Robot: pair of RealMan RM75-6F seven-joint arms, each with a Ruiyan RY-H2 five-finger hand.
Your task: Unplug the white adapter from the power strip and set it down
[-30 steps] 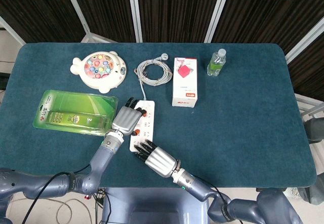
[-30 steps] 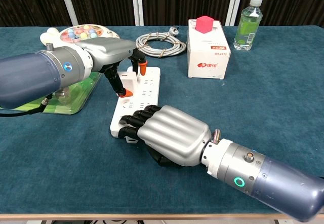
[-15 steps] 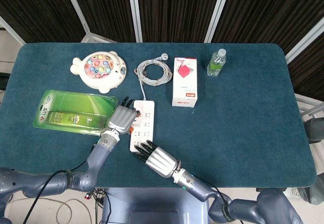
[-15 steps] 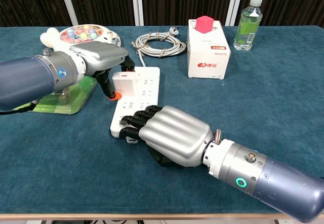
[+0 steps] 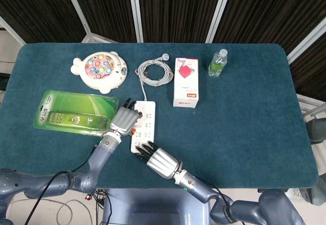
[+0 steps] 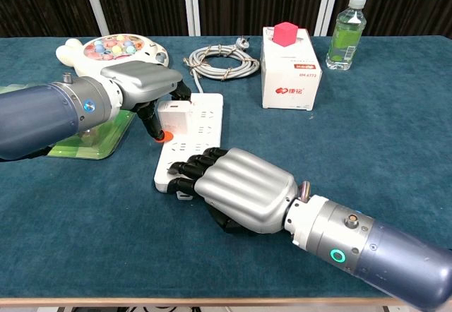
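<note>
The white power strip [image 6: 206, 119] lies lengthwise at the table's front centre, also seen from above as the power strip [image 5: 147, 119]. A white adapter [image 6: 174, 117] stands on its left side. My left hand [image 6: 143, 85] reaches in from the left and grips the adapter between its fingers and orange-tipped thumb; from above the left hand [image 5: 124, 119] covers it. I cannot tell whether the adapter's prongs are still in the socket. My right hand [image 6: 240, 188] lies palm down with its fingers curled onto the strip's near end, shown as the right hand [image 5: 159, 161] in the head view.
A green blister pack [image 5: 76, 112] lies left of the strip, and a fish toy [image 5: 100, 69] sits behind it. The strip's coiled cable [image 5: 154, 72], a white box [image 5: 186, 85] carrying a red cube and a bottle [image 5: 218, 63] stand along the back.
My left hand moved down and slightly left and closed its fingers around the adapter, which now shows plainly. The right hand stayed on the strip's near end.
</note>
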